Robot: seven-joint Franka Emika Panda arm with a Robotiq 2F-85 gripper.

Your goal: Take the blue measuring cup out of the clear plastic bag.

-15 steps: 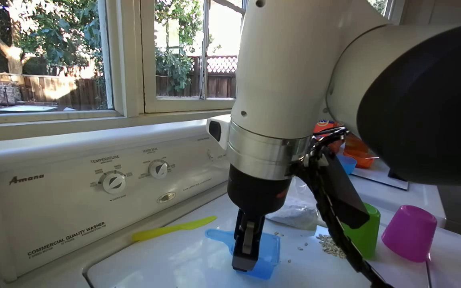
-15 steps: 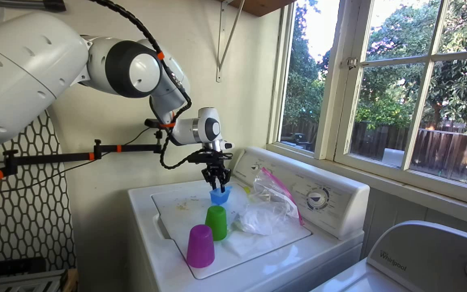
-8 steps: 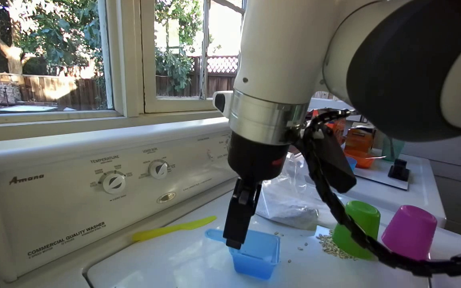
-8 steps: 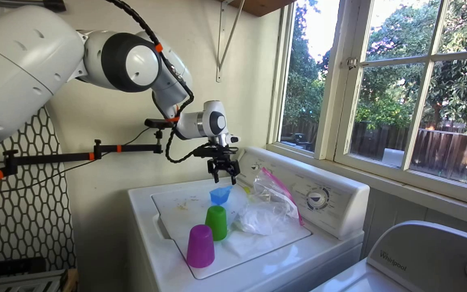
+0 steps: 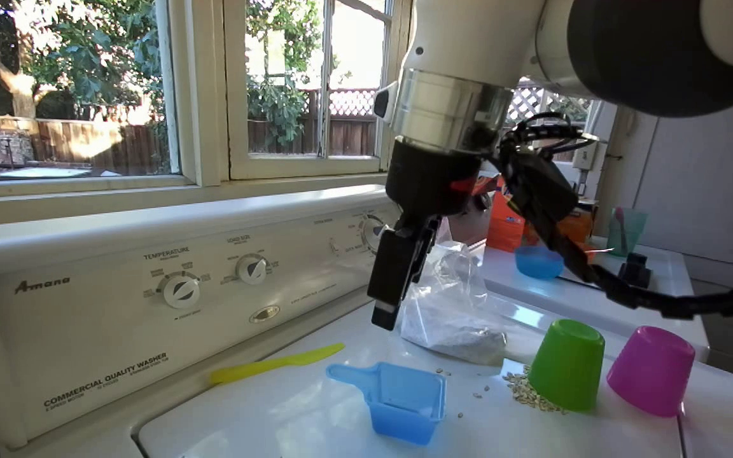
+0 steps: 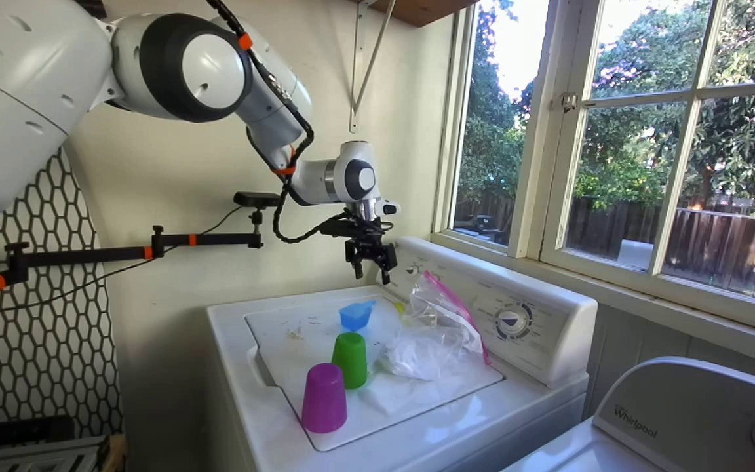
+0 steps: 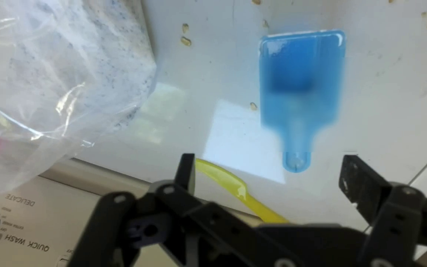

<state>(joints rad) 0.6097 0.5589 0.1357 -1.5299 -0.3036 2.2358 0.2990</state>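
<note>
Translucent blue plastic measuring cup (image 7: 301, 97), wrist view: just past twelve o'clock from the black two-fingered claw (image 7: 270, 171), spread and empty; cup handle (image 7: 297, 144) toward six.

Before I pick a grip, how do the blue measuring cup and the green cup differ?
The blue measuring cup stands open side up; the green cup is upside down. The measuring cup has a handle; the green cup shows none. The measuring cup is boxy, the green cup round and tapered. Both rest on the washer lid.
</note>
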